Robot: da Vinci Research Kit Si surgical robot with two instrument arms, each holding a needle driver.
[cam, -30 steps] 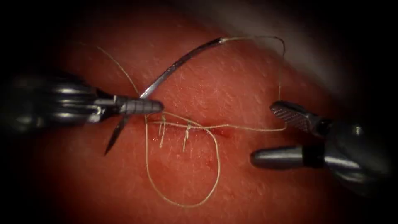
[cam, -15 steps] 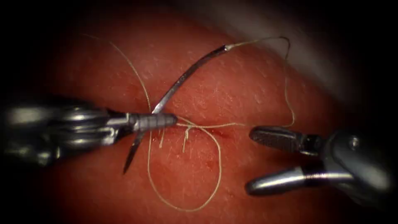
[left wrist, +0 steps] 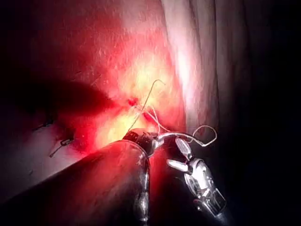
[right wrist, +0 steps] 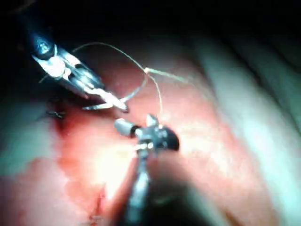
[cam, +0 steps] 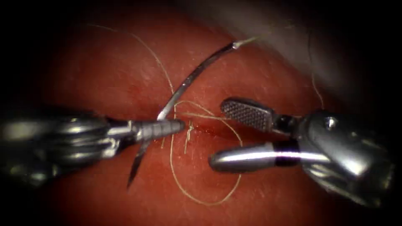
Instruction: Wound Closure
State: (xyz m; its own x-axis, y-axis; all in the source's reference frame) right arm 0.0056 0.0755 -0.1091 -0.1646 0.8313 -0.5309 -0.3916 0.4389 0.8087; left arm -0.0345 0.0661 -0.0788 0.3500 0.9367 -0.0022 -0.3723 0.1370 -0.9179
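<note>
My left tool (cam: 178, 125) comes in from the left, its jaws shut on the curved needle (cam: 190, 77) about a third of the way up from the point. The needle is free of the tissue (cam: 125, 75); its point (cam: 130, 184) hangs low and its tail end rises toward the upper right. The thread (cam: 209, 201) runs from the tail and lies in a loop over the cut (cam: 213, 129), beside two stitches (cam: 188, 136). My right tool (cam: 217, 133) stands open at the right of the cut, holding nothing, and its jaws straddle the loop. The right wrist view has this tool (right wrist: 136, 123) facing the left tool (right wrist: 117, 104).
Pale tissue edge (cam: 293, 37) rises at the back right. In the left wrist view the right tool (left wrist: 181, 153) sits close beside my left tool's shaft (left wrist: 108, 183), with thread (left wrist: 207, 134) curling between them. Older stitches (left wrist: 61, 143) lie farther off.
The left tool carried the needle rightward to the stitches. The right tool, still open, moved left over the cut. The thread loop shifted right and tightened a little.
</note>
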